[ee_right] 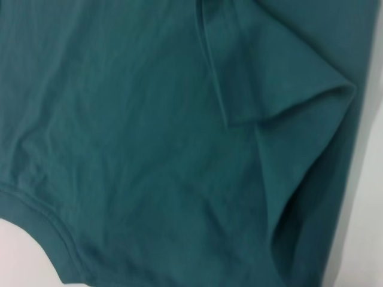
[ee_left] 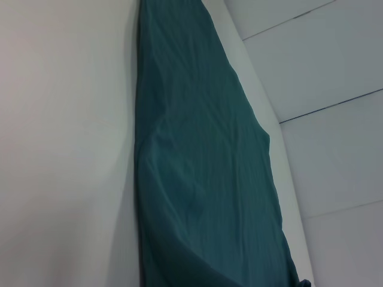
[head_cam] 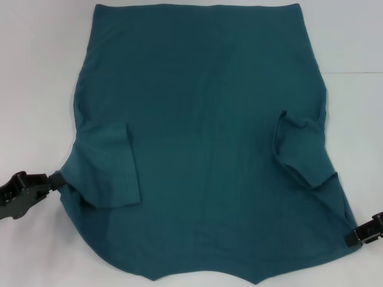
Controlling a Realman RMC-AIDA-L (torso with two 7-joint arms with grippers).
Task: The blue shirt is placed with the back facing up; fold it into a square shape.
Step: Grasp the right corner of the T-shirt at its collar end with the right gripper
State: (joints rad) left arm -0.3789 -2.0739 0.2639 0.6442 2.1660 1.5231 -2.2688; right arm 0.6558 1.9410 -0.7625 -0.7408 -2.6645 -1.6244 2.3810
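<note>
Head view shows your left end effector (head_cam: 52, 181) pinching the blue shirt (head_cam: 203, 137) at its left edge, and your right end effector (head_cam: 353, 234) partly open at the right edge (near the hem corner). The shirt lies spread across the white table (head_cam: 36, 72), both sleeves folded inward.

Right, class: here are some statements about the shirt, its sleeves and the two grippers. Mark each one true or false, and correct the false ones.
1. Both sleeves are folded in onto the blue shirt. True.
2. The left gripper hangs high above the shirt's middle. False: it is at the shirt's left edge.
3. The right gripper is at the shirt's right edge, near the robot. True.
4. The shirt is already a small square. False: it lies spread out, with only the sleeves folded.
</note>
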